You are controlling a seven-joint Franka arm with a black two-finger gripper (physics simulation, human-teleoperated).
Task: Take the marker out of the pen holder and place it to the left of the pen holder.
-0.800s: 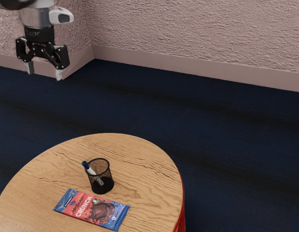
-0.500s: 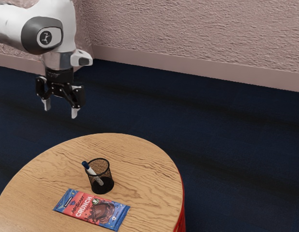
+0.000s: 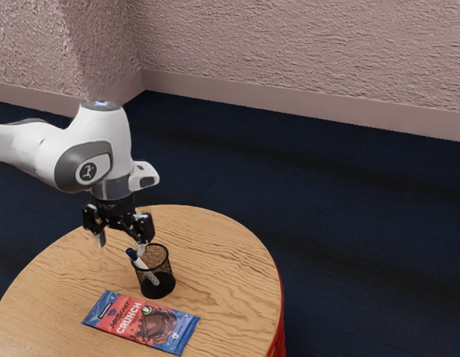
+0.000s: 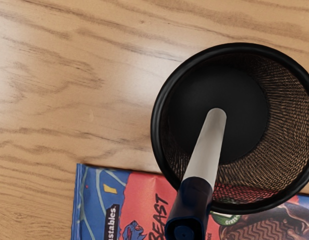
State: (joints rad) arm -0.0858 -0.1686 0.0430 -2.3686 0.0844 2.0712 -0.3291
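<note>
One marker (image 4: 206, 150) overhangs the pen holder (image 4: 244, 105) rim (image 4: 155, 120), tabletop (image 4: 69, 100) stretching alongside.

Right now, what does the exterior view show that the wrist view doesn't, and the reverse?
Exterior view: the Franka arm, its open gripper, the textured wall and dark blue floor.
Wrist view: the round inside bottom of the mesh pen holder, seen from above.
Both: the holder, the blue-capped marker leaning in it, the Crunch chocolate bar, the wooden tabletop.

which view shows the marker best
The wrist view: it looks down on the marker up close, its blue end and pale barrel plain. The exterior view shows it from farther off, leaning in the pen holder, blue end up.
</note>
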